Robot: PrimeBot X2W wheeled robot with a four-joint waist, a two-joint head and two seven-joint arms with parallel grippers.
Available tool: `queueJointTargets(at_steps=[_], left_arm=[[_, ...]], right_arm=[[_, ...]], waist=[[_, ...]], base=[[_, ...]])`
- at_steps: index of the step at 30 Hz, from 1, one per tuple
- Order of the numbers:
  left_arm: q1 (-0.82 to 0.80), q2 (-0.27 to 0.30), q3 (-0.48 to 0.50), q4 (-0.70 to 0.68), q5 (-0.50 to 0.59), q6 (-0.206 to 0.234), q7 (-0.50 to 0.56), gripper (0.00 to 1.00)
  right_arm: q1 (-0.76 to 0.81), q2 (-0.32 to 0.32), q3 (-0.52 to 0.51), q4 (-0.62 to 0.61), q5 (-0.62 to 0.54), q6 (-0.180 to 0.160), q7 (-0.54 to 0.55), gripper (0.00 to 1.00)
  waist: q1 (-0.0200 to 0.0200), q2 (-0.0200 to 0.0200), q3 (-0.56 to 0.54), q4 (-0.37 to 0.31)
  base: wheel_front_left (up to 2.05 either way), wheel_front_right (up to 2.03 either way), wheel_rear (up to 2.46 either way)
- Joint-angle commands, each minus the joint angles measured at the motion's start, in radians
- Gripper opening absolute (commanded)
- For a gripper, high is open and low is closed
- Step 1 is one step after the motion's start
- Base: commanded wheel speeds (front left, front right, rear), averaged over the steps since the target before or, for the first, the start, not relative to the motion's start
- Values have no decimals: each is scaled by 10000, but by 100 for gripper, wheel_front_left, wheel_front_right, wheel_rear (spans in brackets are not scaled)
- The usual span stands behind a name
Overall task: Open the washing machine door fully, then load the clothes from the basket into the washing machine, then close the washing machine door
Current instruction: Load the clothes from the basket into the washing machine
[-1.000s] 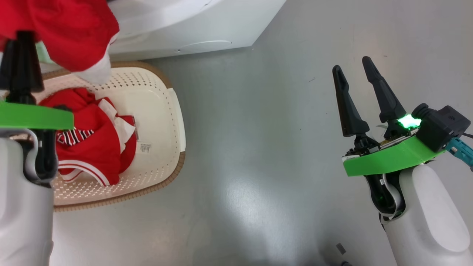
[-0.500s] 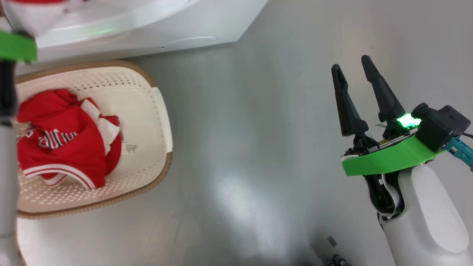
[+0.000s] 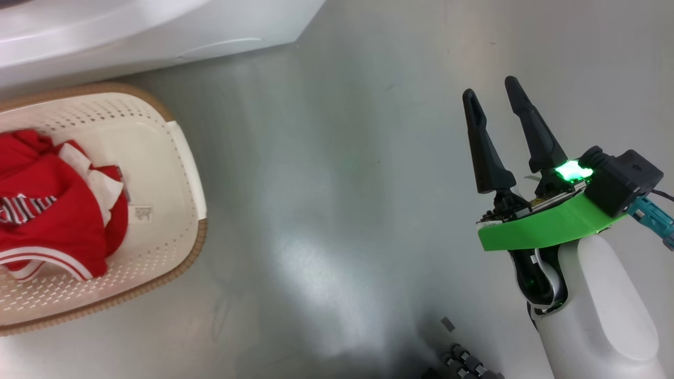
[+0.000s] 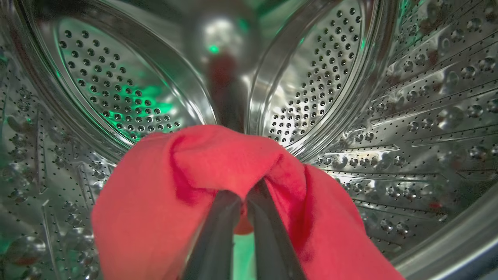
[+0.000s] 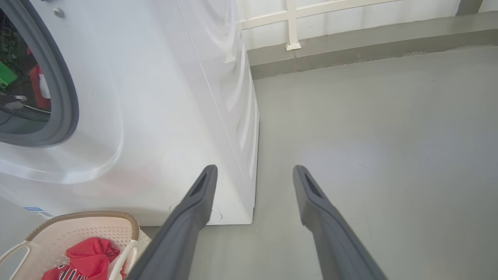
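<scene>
Left wrist view: left hand [image 4: 245, 192] clamped on red garment [image 4: 155, 194], inside washing machine drum [image 4: 408, 116]; release likely next. More clothes [image 3: 47, 226] in basket [image 3: 200, 237], well left of right hand [image 3: 489, 92], spread wide, empty; left arm nearer.

A red garment [image 4: 183, 194] is held inside the washing machine drum [image 4: 428, 116].
The left gripper [image 4: 246, 193] is seen rising from the bottom edge, its two dark fingers [image 4: 216, 237] pinched together on a fold of the red garment, which is draped over the fingertips and hangs down on both sides. Behind the cloth, the drum's back wall is shown as two perforated panels divided by a smooth raised rib. Green light is reflected on the left panel. The dimpled side wall is seen at the right, and the drum's front rim crosses the lower right corner.
</scene>
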Motion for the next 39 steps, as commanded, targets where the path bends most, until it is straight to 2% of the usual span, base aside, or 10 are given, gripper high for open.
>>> queueJointTargets(at_steps=[1,5,6,7,8,16,24,39], left_arm=[[-161,474,85,-96,128,107,-72,0],[-434,369,12,726,268,173,-176,0],[-486,312,-25,948,266,154,-182,25],[-526,253,-57,1143,259,135,-187,78],[-545,189,-82,1356,226,111,-189,100],[-514,-74,-282,1846,131,-45,-211,100],[303,-144,-166,1238,58,-92,-214,100],[2866,-78,6,-669,-115,-142,-215,100]], right_arm=[[184,62,188,-256,56,16,-46,100],[235,83,133,-290,33,16,-46,100],[241,90,124,-286,14,16,-46,100],[237,97,127,-276,-1,16,-46,100],[226,102,138,-265,-14,16,-46,100],[150,41,137,-199,-62,16,-46,100],[167,-80,150,-126,-45,16,-46,100],[303,-351,230,148,88,16,-46,100]], waist=[[0,0,108,-111],[0,0,170,-103],[0,0,172,-80],[0,0,167,-52],[0,0,157,-21],[0,0,-46,295],[0,0,-483,539],[0,0,-1732,1002]], base=[[0,0,0],[0,0,0],[0,0,0],[0,0,0],[0,0,0],[0,0,0],[0,0,0],[0,0,0]])
